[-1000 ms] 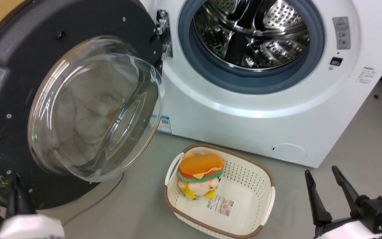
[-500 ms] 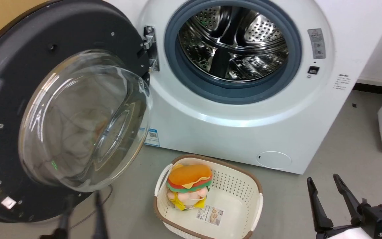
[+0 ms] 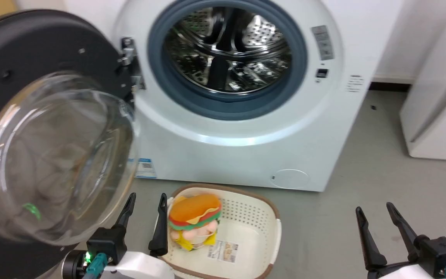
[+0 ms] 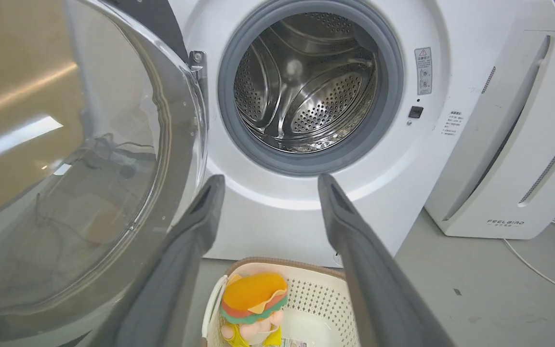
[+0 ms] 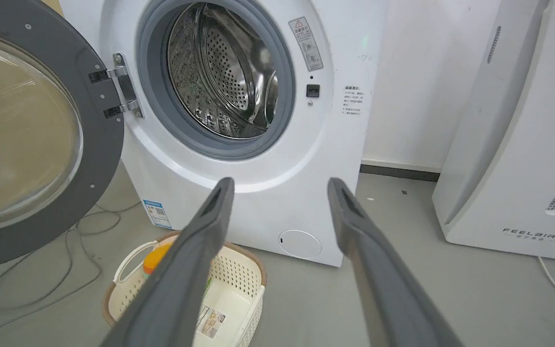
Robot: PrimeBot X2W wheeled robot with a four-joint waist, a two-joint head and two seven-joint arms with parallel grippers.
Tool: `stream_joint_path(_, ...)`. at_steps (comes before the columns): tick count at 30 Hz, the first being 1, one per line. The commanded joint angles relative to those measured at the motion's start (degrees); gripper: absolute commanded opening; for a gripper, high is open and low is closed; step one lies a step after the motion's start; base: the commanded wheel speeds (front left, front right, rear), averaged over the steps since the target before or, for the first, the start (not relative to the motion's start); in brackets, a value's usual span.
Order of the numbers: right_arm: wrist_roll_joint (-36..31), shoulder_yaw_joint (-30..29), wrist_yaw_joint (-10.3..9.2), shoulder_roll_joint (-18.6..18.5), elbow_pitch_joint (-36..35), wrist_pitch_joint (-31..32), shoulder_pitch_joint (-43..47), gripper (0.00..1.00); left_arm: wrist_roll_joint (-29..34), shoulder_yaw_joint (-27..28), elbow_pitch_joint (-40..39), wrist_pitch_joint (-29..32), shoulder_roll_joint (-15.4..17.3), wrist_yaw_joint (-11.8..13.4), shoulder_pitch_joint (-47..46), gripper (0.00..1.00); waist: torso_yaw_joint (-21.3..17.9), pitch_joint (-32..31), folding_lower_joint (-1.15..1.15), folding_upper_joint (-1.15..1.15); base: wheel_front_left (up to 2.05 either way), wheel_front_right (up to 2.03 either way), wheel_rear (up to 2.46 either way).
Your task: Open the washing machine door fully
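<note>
The washing machine door (image 3: 33, 77) stands swung wide to the left on its hinge (image 3: 127, 58), dark grey inner face and bulging clear glass bowl (image 3: 52, 162) turned toward me. The white washing machine (image 3: 246, 128) shows its grey gasket and steel drum (image 3: 227, 50); the door (image 5: 27, 144) and drum (image 4: 306, 82) also appear in the wrist views. My left gripper (image 3: 147, 201) is open at the lower left, just right of the glass bowl and clear of it. My right gripper (image 3: 376, 211) is open at the lower right, over bare floor.
A cream basket (image 3: 254, 217) holding a burger plush toy (image 3: 194, 219) sits on the grey floor in front of the machine. A white FEELBIRD appliance (image 4: 523, 144) stands to the right. Cables (image 5: 80, 231) lie on the floor under the door.
The head camera has shifted, sliding the scene left. My left gripper has come up from the lower left edge to beside the basket, away from the door's rim. The right gripper has barely moved.
</note>
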Motion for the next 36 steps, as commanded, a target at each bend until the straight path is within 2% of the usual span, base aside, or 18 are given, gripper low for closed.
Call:
stream_joint_path(1,-0.5,0.1,0.03,0.1,-0.2,0.2,-0.2,1.00,0.2,0.2,0.9,0.3,0.5,0.0,-1.0,1.00,-2.0,0.1,0.00,0.00,0.00,0.00,0.00)
stream_joint_path(9,-0.9,0.8,0.03,0.1,-0.3,0.6,0.3,1.00,-0.4,2.1,3.9,0.3,1.5,1.8,0.5,1.00,-5.8,-0.1,0.00,0.00,0.00,0.00,0.00)
stream_joint_path(22,0.4,1.2,0.03,0.1,-0.4,0.6,0.3,1.00,-0.7,2.1,4.1,0.7,2.4,2.6,1.9,1.00,-5.8,-0.4,0.00,0.00,0.00,0.00,0.00)
stream_joint_path(23,0.2,1.1,-0.01,0.0,-0.3,0.7,0.0,0.00,-0.5,2.1,4.1,0.7,2.0,2.3,1.7,0.00,-5.8,-0.4,0.00,0.00,0.00,0.00,0.00)
stream_joint_path(36,-0.3,1.1,-0.01,0.0,0.1,1.2,-0.6,0.00,0.8,3.0,3.6,1.5,1.4,1.6,1.5,0.00,-5.9,-0.3,0.00,0.00,0.00,0.00,0.00)
